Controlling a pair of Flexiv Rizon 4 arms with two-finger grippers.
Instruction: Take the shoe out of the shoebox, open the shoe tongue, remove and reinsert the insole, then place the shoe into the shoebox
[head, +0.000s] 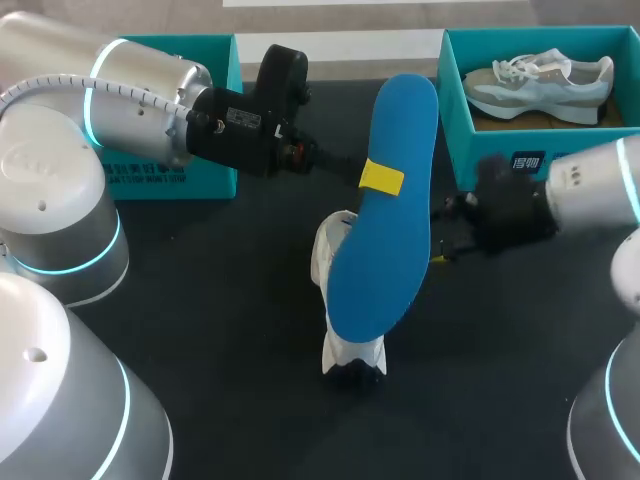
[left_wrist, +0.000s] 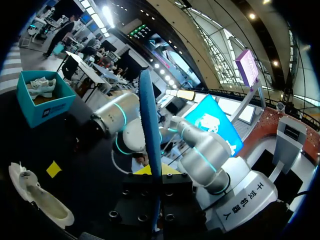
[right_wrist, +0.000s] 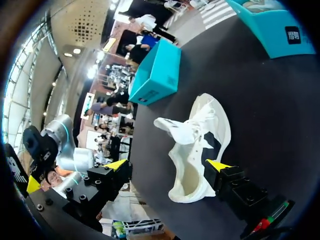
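My left gripper (head: 380, 178) is shut on the blue insole (head: 390, 130) and holds it in the air over the middle of the table. In the left wrist view the insole (left_wrist: 150, 140) stands edge-on between the yellow tips of that gripper (left_wrist: 156, 172). The white shoe (head: 352, 352) lies on the dark table under the insole, which hides most of it. My right gripper (head: 440, 235) stands open just right of the shoe. In the right wrist view the shoe (right_wrist: 197, 145), its tongue pulled open, lies ahead of this gripper (right_wrist: 167, 165), nearer one fingertip (right_wrist: 218, 165).
A teal shoebox (head: 455, 110) at the back right holds a second, grey-and-white shoe (head: 540, 80). Another teal box (head: 215, 140) stands at the back left, behind my left arm. That box (right_wrist: 155, 72) also shows beyond the shoe in the right wrist view.
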